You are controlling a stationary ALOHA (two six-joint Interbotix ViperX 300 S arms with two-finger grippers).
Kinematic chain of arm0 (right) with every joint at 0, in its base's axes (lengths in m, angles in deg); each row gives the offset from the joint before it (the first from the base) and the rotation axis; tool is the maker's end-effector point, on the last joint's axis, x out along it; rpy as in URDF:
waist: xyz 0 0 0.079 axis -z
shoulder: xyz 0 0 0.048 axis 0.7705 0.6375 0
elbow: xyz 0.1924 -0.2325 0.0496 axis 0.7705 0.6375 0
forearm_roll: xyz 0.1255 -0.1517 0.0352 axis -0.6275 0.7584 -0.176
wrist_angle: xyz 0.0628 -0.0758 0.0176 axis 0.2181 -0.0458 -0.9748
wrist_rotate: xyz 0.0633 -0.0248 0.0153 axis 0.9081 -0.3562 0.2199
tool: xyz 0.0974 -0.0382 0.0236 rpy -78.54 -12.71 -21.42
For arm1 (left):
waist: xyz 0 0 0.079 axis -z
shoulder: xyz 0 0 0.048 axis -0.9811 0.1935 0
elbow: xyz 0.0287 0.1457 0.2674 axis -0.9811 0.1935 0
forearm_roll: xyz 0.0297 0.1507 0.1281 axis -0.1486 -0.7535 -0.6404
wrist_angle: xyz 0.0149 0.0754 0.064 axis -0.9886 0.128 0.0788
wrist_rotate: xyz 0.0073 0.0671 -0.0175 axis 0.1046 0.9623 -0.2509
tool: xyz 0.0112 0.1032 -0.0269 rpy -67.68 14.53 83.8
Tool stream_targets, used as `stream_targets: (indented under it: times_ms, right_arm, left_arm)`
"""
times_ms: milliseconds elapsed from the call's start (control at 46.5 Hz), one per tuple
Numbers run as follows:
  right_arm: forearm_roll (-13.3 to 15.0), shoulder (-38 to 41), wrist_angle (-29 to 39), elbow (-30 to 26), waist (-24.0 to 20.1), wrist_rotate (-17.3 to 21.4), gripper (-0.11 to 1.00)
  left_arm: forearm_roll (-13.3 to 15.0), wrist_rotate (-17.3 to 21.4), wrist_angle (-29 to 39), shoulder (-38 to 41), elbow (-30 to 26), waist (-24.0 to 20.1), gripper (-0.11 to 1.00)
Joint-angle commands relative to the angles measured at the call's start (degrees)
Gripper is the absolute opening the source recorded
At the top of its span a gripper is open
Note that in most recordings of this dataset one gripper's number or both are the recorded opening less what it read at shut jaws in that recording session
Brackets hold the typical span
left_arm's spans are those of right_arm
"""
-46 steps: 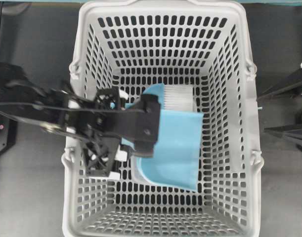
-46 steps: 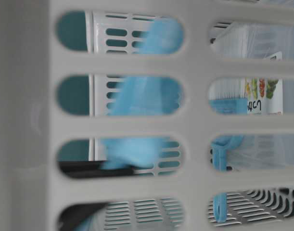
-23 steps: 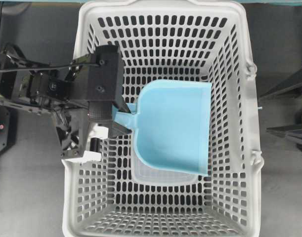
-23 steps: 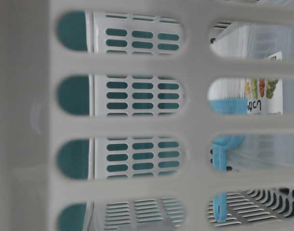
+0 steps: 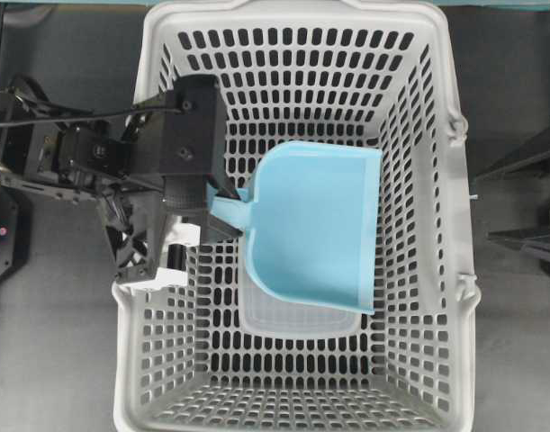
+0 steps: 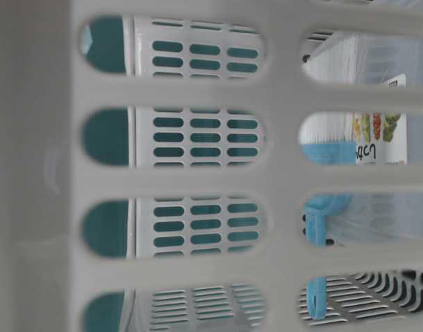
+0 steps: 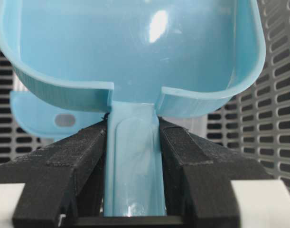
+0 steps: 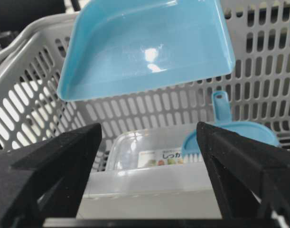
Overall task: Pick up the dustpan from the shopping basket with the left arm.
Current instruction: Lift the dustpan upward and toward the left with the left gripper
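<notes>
Above the shopping basket point(image 5: 157, 54), toward its left wall, we have our left gripper point(image 7: 134, 142) clamped on the handle of the dustpan point(image 5: 315, 225), one black finger point(image 7: 78, 152) pressed against each side of the handle just below where it flares into the scoop. We grip there, we judge, because the handle is the only narrow part the jaws can span, and holding close to the pan keeps the wide scoop from swinging. The dustpan hangs clear of the basket floor, its open mouth pointing toward the basket's right wall, and beneath it a clear lidded box point(image 5: 297, 319) lies on the basket floor with a blue-handled brush point(image 8: 230, 137) on top of it. Our right gripper point(image 8: 149, 156), outside the basket's right wall, stands wide open and holds nothing, since this job belongs to the left arm point(image 5: 67, 162) alone.
</notes>
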Motion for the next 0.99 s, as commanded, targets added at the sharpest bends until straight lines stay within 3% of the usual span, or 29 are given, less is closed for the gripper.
stream_targets:
  times_ms: [0,969]
  right_arm:
    - [-0.09,0.35,-0.53,-0.35,-0.18,0.09,0.77]
    - [-0.18,-0.53,-0.44,0.62,-0.62,0.09,0.76]
  left_arm:
    - [-0.18,0.00,-0.53,-1.41,-0.79,0.18,0.30]
    - [-0.18,-0.18,-1.58,-0.97,-0.44,0.44,0.30]
